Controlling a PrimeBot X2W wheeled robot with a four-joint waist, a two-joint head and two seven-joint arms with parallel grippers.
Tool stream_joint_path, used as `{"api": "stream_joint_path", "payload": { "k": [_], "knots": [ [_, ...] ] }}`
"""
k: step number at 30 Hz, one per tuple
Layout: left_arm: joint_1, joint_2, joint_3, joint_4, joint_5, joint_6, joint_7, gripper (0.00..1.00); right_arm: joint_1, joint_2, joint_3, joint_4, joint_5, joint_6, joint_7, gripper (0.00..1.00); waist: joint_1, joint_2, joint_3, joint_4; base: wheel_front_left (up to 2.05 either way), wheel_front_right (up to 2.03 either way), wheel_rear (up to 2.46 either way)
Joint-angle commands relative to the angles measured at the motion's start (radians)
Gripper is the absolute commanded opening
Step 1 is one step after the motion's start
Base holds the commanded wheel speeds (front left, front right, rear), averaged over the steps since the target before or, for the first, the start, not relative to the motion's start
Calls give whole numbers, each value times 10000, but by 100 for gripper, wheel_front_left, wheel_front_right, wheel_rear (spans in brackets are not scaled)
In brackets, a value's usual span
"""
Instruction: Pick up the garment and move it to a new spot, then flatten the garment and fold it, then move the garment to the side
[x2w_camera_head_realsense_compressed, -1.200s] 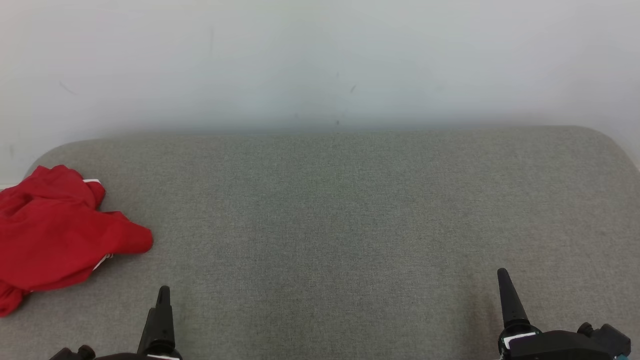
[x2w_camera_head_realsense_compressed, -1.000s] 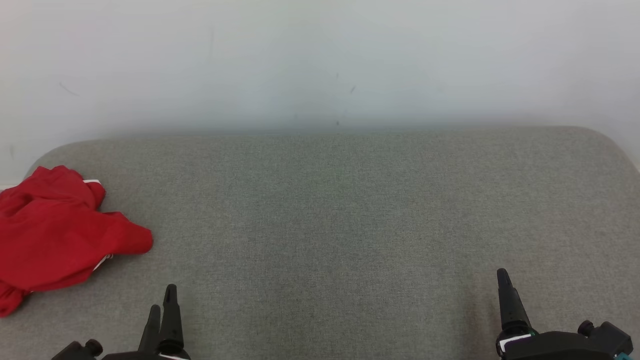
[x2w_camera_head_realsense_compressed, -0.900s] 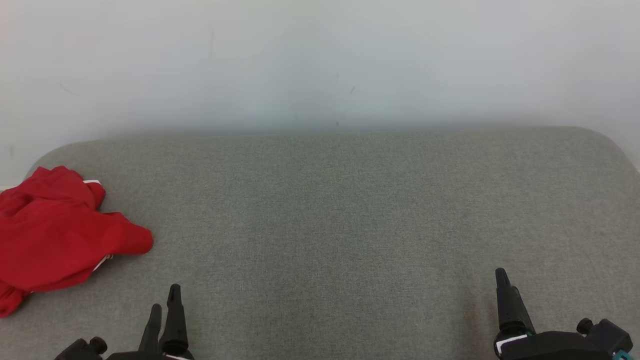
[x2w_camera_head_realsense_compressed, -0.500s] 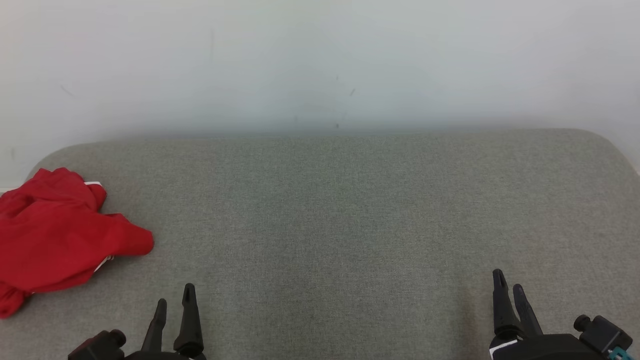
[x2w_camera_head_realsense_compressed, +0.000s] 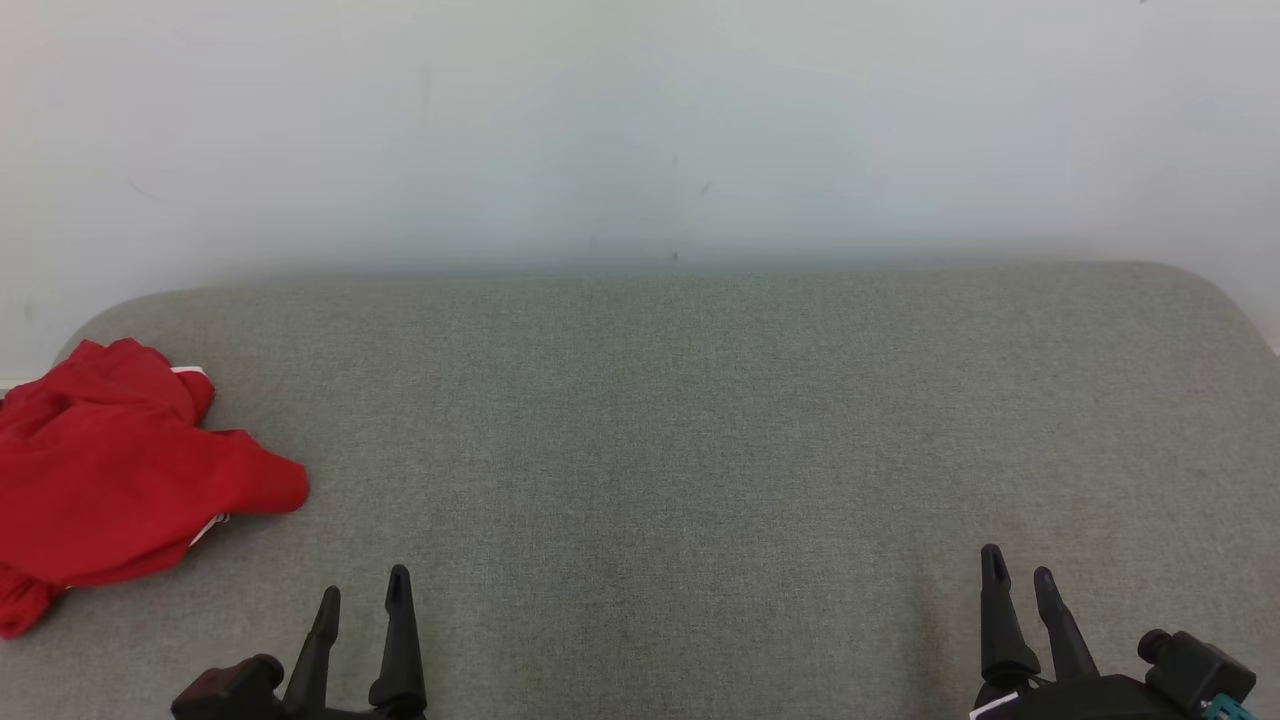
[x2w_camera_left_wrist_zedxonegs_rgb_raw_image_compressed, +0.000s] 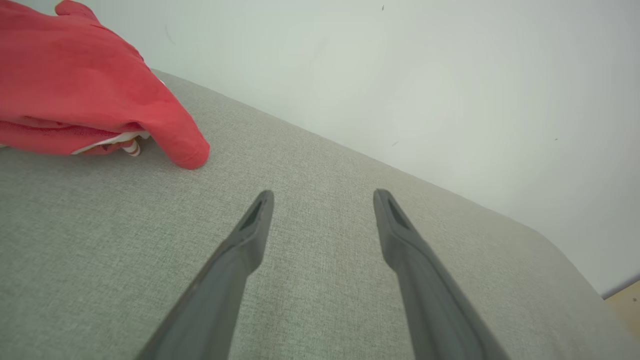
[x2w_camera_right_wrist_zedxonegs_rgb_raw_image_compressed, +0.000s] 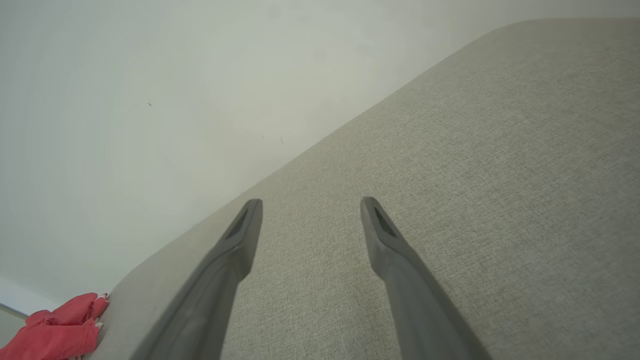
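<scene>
A crumpled red garment (x2w_camera_head_realsense_compressed: 110, 480) with a bit of white trim lies at the far left of the grey fabric surface (x2w_camera_head_realsense_compressed: 680, 450). In the left wrist view the garment (x2w_camera_left_wrist_zedxonegs_rgb_raw_image_compressed: 85, 90) fills the upper left, ahead and left of the fingers. The right wrist view catches the garment (x2w_camera_right_wrist_zedxonegs_rgb_raw_image_compressed: 55, 332) small at the bottom left. My left gripper (x2w_camera_head_realsense_compressed: 362, 588) stands open near the front edge, to the right of the garment and apart from it. My right gripper (x2w_camera_head_realsense_compressed: 1018, 565) is open at the lower right with nothing between its fingers.
A plain pale wall (x2w_camera_head_realsense_compressed: 640, 130) rises right behind the grey surface. The surface's rounded corners show at the back left (x2w_camera_head_realsense_compressed: 110, 305) and back right (x2w_camera_head_realsense_compressed: 1215, 285). A strip of wooden floor (x2w_camera_left_wrist_zedxonegs_rgb_raw_image_compressed: 625, 302) shows past the corner in the left wrist view.
Both grippers have turned, so both fingers of each now show. The left gripper has shifted to the right. The head view has tipped slightly. The garment lies as before.
</scene>
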Motion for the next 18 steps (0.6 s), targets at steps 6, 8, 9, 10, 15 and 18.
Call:
{"api": "stream_joint_path", "payload": {
  "k": [6, 8, 9, 10, 15, 18],
  "knots": [
    [46, 74, -88, -40, 909, -74, -236, 100, 61, -5, 59, 4, -953, 44, -237, 100, 0, 0, -29, 10, 0, 0, 0],
    [64, 74, -85, 42, 1076, -72, -277, 100, 73, -5, 64, 19, -1160, 45, -274, 100, 0, 0, -40, 10, 0, 0, 0],
    [61, 75, -92, 71, 1184, -72, -310, 100, 79, -5, 68, 26, -1264, 45, -306, 100, 0, 0, -45, 9, 0, 0, 0],
    [58, 76, -103, 108, 1291, -70, -328, 100, 86, -5, 67, 32, -1370, 45, -331, 100, 0, 0, -50, 8, 0, 0, 0],
    [23, 78, -144, 267, 1711, -66, -440, 100, 114, -6, 52, 75, -1843, 47, -441, 100, 0, 0, -69, 12, 0, 0, 0],
    [10, 76, -139, 363, 1883, -49, -512, 100, 123, -5, 40, 104, -2112, 48, -513, 100, 0, 0, -80, 18, 0, 0, 0]
  ]
}}
